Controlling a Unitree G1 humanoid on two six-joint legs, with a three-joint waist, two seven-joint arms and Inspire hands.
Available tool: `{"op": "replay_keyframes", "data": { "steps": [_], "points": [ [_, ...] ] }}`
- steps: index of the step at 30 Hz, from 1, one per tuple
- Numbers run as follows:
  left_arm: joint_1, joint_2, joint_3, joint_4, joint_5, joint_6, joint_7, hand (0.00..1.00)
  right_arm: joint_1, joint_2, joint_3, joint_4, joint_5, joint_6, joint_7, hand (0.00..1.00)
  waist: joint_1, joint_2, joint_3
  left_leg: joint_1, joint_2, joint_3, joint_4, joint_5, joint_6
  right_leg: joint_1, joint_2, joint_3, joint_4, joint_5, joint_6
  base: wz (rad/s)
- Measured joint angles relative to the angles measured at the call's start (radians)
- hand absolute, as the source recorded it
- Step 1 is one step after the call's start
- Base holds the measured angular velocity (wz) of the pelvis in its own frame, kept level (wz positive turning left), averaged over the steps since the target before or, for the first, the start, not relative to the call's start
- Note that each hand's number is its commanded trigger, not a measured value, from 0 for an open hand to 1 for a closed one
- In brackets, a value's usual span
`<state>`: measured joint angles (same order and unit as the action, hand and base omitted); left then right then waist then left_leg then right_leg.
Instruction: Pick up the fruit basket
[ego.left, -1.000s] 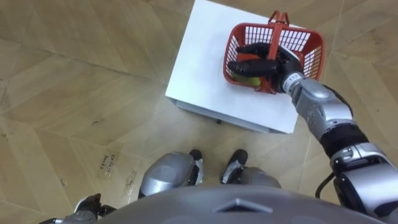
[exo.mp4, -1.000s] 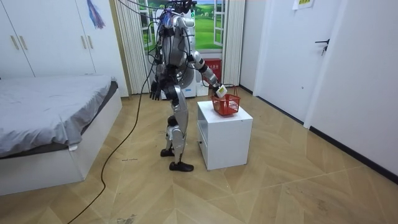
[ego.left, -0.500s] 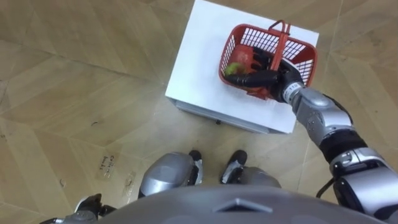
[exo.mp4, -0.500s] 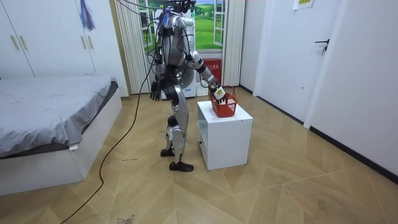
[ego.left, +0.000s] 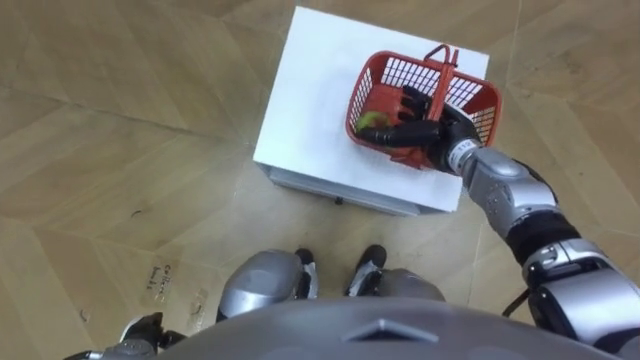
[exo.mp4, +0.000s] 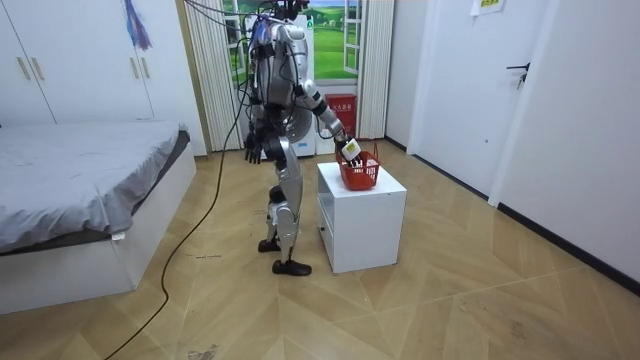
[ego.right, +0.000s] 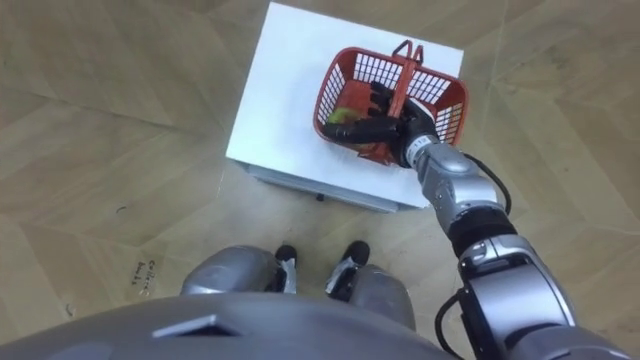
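Observation:
The red plastic fruit basket (ego.left: 470, 95) stands on the far right part of the white cabinet (ego.left: 310, 110), with a green fruit (ego.left: 372, 121) and something red inside. My right hand (ego.left: 430, 125) reaches into it beneath the upright handle (ego.left: 441, 75). Its fingers stretch straight into the basket and its thumb lies along the near rim, pointing left. In the room view the hand (exo.mp4: 350, 148) sits at the top of the basket (exo.mp4: 360, 175). My left hand (exo.mp4: 253, 155) hangs relaxed at my side.
I stand close to the cabinet's (exo.mp4: 360, 220) front on a herringbone wood floor (ego.left: 120, 150). A bed (exo.mp4: 80, 190) lies at the room view's left, a curtained window behind me, and a white wall with a door at the room view's right.
My right hand has opened inside the basket, its fingers spreading from the thumb. The basket has shifted a little toward me with it. The head camera has also shifted.

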<state>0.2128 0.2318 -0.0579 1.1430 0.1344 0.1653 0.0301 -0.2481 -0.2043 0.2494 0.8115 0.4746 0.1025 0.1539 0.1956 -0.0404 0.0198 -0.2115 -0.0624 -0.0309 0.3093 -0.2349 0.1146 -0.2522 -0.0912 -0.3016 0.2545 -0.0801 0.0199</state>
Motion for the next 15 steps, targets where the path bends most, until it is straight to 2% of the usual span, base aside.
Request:
{"op": "replay_keyframes", "data": {
  "steps": [3,6,10,12,15],
  "points": [
    [0.0,-0.001,0.027,-0.007,-0.004,-0.002,-0.001,0.0,0.042,0.0,-0.038,-0.028,0.0,0.0,0.001,0.0,-0.016,-0.003,-0.0035,0.014,0.003,-0.002,-0.006,0.0,0.0,0.012,0.004,0.0,-0.01,0.0,0.0,0.0],
    [-0.001,-0.002,0.038,-0.004,-0.008,-0.009,-0.001,0.0,0.078,-0.009,-0.056,-0.075,0.0,-0.006,0.0,0.0,-0.047,-0.001,-0.0043,0.014,0.003,0.002,-0.002,0.0,0.0,0.014,0.006,0.002,-0.016,0.0,0.0,0.0],
    [-0.001,-0.002,0.053,-0.001,-0.008,-0.023,0.0,0.0,0.099,-0.021,-0.079,-0.086,0.0,-0.024,-0.01,0.0,-0.058,-0.002,-0.0054,0.042,0.013,0.057,-0.017,0.0,0.0,0.026,0.007,0.028,-0.022,0.002,0.002,-0.19],
    [-0.001,-0.002,0.053,-0.005,-0.008,-0.028,0.005,0.0,0.127,-0.033,-0.079,-0.116,0.0,-0.035,-0.01,0.0,-0.065,-0.001,-0.0121,0.05,0.015,0.067,-0.03,0.0,0.0,0.029,0.009,0.031,-0.026,0.002,0.002,-0.13],
    [0.0,-0.004,0.053,-0.007,-0.006,-0.033,0.006,0.0,0.171,-0.044,-0.08,-0.166,0.0,-0.047,-0.009,0.0,-0.076,-0.001,-0.0128,0.063,0.021,0.085,-0.038,0.0,0.0,0.034,0.022,0.052,-0.035,0.009,0.0,-0.15]
  ]
}}
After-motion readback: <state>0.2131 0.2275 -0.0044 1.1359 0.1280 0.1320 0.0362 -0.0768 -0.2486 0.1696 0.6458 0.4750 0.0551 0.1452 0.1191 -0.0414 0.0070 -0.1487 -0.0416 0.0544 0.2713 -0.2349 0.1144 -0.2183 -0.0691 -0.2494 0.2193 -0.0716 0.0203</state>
